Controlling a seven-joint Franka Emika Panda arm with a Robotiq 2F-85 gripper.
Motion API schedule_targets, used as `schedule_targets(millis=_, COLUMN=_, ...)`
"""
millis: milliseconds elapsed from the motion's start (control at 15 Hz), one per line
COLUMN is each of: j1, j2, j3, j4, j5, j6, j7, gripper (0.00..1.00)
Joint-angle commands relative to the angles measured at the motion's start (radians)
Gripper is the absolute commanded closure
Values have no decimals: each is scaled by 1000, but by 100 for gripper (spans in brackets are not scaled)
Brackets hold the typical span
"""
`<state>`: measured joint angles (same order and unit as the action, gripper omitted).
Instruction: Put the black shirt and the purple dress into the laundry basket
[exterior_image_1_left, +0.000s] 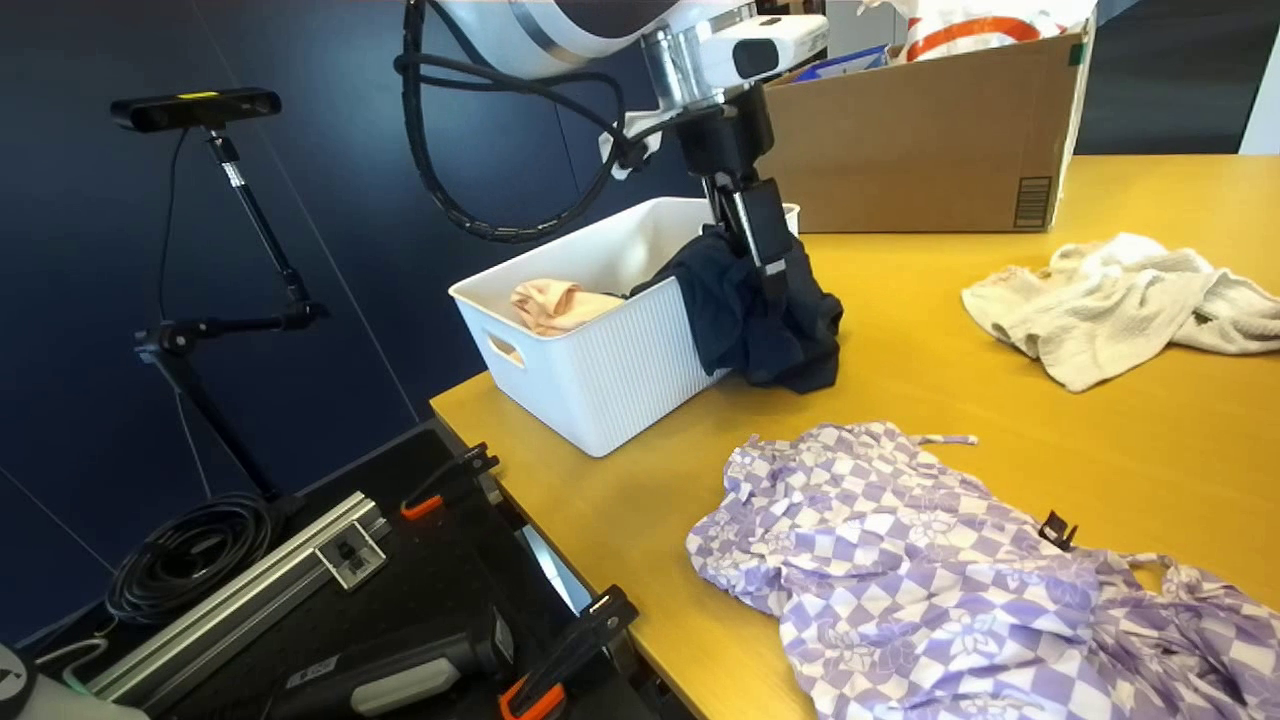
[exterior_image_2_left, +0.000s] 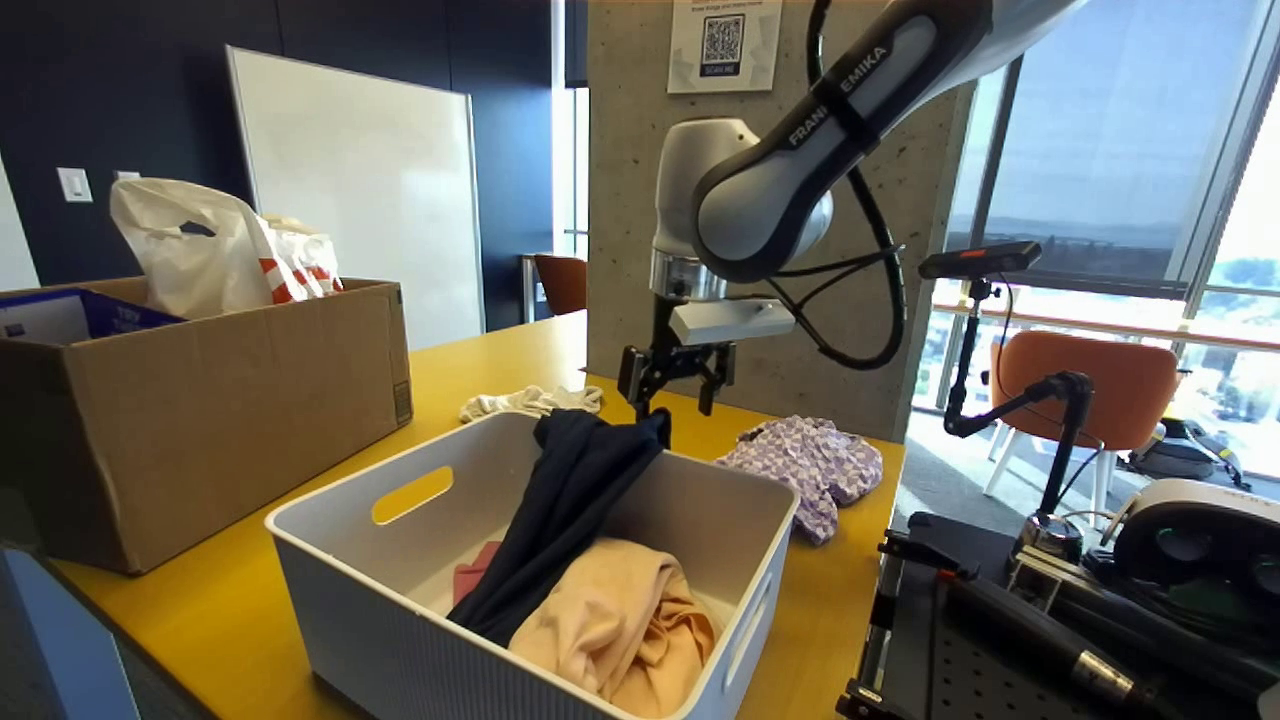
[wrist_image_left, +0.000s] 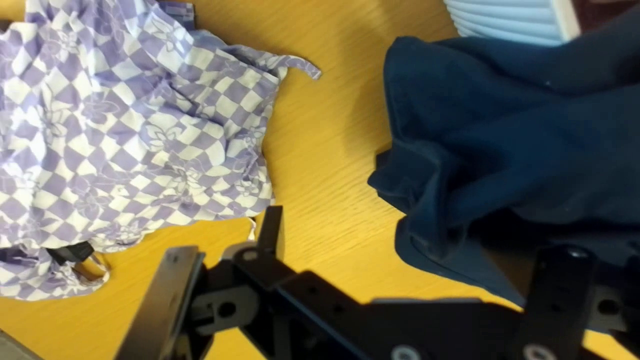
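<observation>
The black shirt (exterior_image_1_left: 725, 315) hangs over the rim of the white laundry basket (exterior_image_1_left: 630, 365). Part of the shirt (exterior_image_2_left: 565, 510) lies inside the basket (exterior_image_2_left: 400, 640), and the rest hangs outside down to the table. The purple checked dress (exterior_image_1_left: 930, 570) lies spread on the table beside the basket; it also shows in an exterior view (exterior_image_2_left: 810, 465) and the wrist view (wrist_image_left: 130, 125). My gripper (exterior_image_2_left: 672, 405) is wide open over the outside part of the shirt. In the wrist view, one finger of the gripper (wrist_image_left: 420, 232) is close to the shirt (wrist_image_left: 510, 145); contact is unclear.
A peach cloth (exterior_image_2_left: 620, 610) and a red cloth (exterior_image_2_left: 475, 575) lie in the basket. A cream cloth (exterior_image_1_left: 1130, 300) lies on the table. A large cardboard box (exterior_image_1_left: 920, 140) stands behind the basket. Clamps (exterior_image_1_left: 575, 640) sit at the table's edge.
</observation>
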<state>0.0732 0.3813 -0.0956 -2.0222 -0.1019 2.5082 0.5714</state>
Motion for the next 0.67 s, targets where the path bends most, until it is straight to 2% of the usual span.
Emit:
schedule_targets(millis=0, j1=7, j2=-107, j3=-43, j4=-148, j5=6, j6=75, j7=70, gripper=0)
schedule_targets(millis=200, j1=-16, j2=-187, j3=-96, j4=-255, j5=-20, j6=166, j7=119, gripper=0)
schedule_targets(millis=400, j1=-61, j2=-212, j3=-127, j4=-297, j5=-9, j6=129, j7=104, gripper=0)
schedule_targets(millis=600, j1=-93, j2=-191, j3=-124, j4=-330, j5=8, j6=102, j7=92, gripper=0)
